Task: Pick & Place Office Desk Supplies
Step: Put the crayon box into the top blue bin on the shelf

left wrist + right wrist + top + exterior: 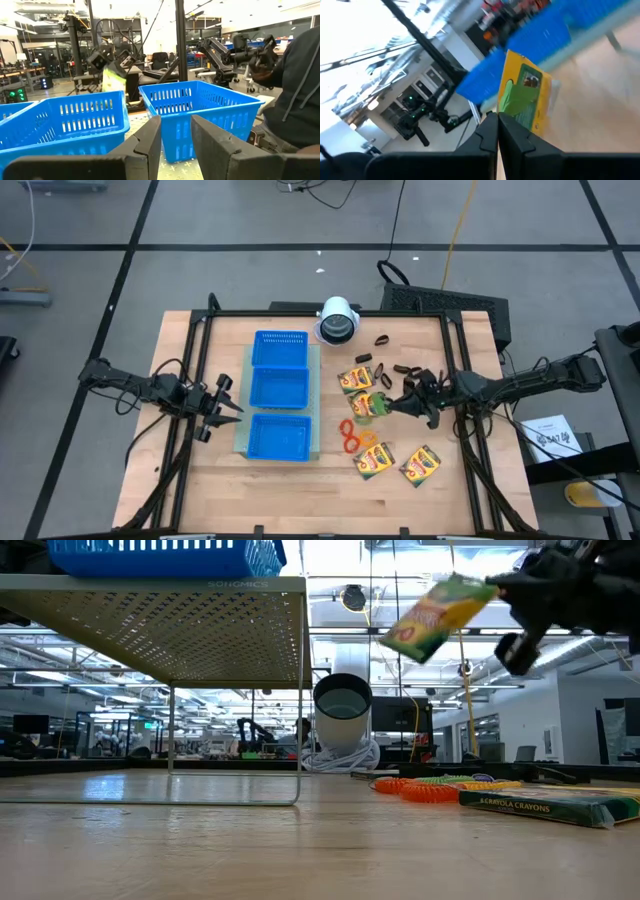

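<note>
Right gripper holds a crayon box aloft

The three blue plastic baskets sit on a pale perforated metal stand [180, 620] lettered "SONGMICS". The right arm reaches in level from the table's right; its right gripper [392, 404] is clamped on one end of a small yellow-and-green crayon box [433, 615], lifted clear of the table, long axis tilted, free end lowest and toward the baskets. The left gripper [228, 407] waits beside the baskets, fingers partly parted, empty. A crayon box lying flat [545, 804] reads "CRAYOLA CRAYONS"
</note>
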You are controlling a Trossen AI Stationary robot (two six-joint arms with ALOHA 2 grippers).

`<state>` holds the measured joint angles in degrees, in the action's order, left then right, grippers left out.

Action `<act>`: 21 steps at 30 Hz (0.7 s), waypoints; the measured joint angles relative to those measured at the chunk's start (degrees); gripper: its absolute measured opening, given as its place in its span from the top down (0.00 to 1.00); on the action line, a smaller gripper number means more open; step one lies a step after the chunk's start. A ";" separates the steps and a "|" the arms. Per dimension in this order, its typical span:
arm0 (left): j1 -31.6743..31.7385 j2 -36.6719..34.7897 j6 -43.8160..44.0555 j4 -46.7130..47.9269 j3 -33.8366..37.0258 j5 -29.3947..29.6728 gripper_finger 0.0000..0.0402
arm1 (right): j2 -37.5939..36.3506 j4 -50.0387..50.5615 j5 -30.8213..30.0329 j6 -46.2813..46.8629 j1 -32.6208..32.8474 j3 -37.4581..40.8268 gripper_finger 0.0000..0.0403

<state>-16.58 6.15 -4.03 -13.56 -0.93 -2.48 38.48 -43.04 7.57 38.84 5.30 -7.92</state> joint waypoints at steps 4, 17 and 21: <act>0.00 -0.01 0.00 0.00 0.00 0.02 0.71 | 0.00 -5.40 0.80 -8.05 -0.04 -0.02 1.00; 0.00 0.00 0.00 0.00 0.00 0.02 0.71 | -0.02 -14.19 4.74 -21.73 -0.09 -0.07 1.00; -0.02 -0.02 0.00 0.00 0.00 0.00 0.71 | -0.02 -12.82 5.81 -21.72 -0.09 -0.07 1.00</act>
<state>-16.60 6.13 -4.03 -13.56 -0.93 -2.48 38.46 -55.86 13.39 17.12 5.21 -7.99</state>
